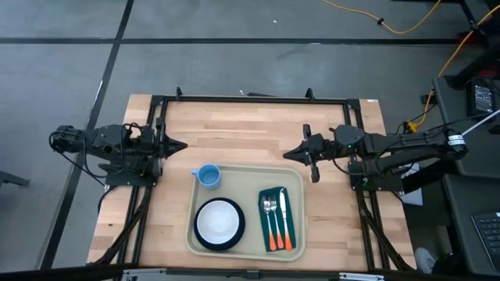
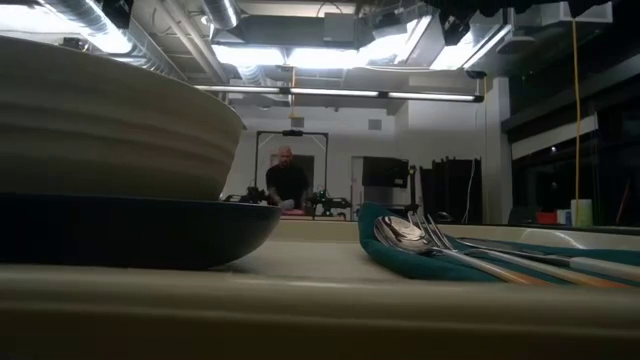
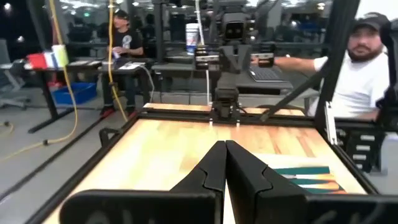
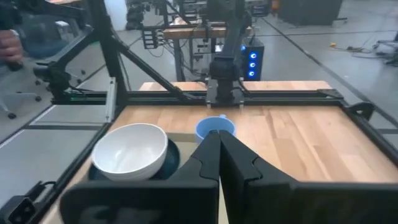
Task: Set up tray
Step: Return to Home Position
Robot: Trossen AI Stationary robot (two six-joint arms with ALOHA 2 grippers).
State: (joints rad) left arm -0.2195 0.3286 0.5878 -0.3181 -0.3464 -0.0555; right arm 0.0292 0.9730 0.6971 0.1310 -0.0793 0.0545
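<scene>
Left arm (image 1: 117, 146) is sitting folded at the left-centre of the high view, its left gripper (image 1: 178, 145) pointing toward the middle of the frame, fingers pressing tight together. Right arm (image 1: 391, 145) is mirroring it at right-centre, right gripper (image 1: 291, 153) facing inward, fingers likewise lying flush against each other.

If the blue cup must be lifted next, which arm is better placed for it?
Left. The blue cup stands in the corner of the tray nearest the left gripper, with nothing between them. The right gripper is farther off, by the opposite corner.
</scene>
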